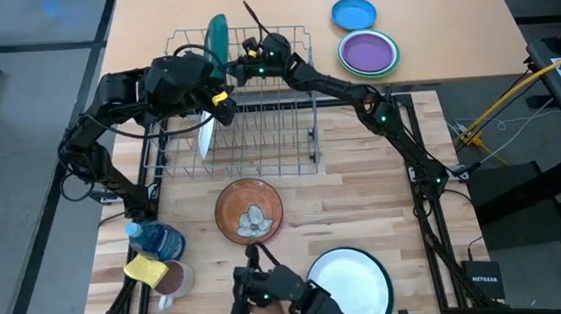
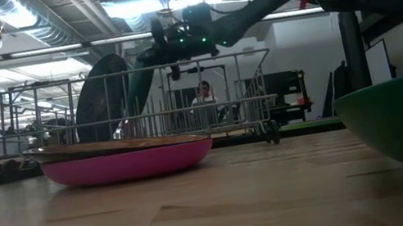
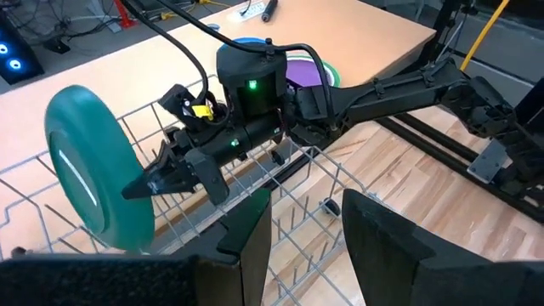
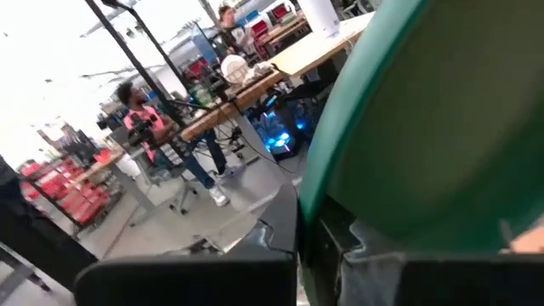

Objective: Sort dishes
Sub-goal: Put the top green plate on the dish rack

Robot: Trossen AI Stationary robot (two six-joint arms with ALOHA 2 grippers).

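The right gripper (image 3: pixel 140 187) is pinched tight on the rim of the green plate (image 3: pixel 93 183), which stands on edge in the wire rack (image 1: pixel 259 144) at its far left corner; the left gripper (image 3: pixel 302 229), fingers spread and empty, hovers high over the rack's left side, near the right one. The risk, as I judge it: letting go before the plate sits between the wires could let it tip or roll out; the crowded arms could knock each other. The brown plate (image 1: pixel 250 210) and white plate (image 1: pixel 351 282) wait in front of the rack.
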